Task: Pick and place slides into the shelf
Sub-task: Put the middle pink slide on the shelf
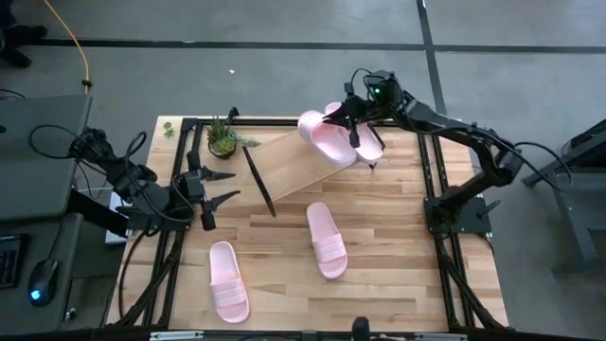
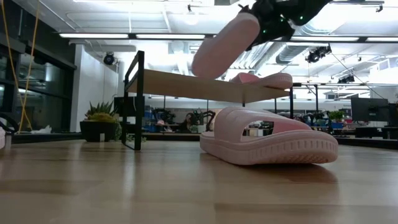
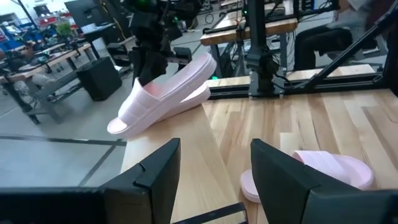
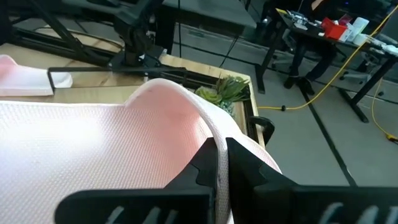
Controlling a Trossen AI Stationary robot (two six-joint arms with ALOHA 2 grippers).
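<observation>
The right gripper (image 1: pixel 354 133) is clamped on the strap of a slide (image 1: pixel 325 138), held tilted above the shelf (image 1: pixel 289 163) at its far end, beside a second slide (image 1: pixel 367 142) (already on the board). The left gripper (image 1: pixel 220 186), fingers apart, is kept at the table's left edge.

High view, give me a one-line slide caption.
Right gripper holds a pink slide over the shelf; two slides lie on the table.
</observation>
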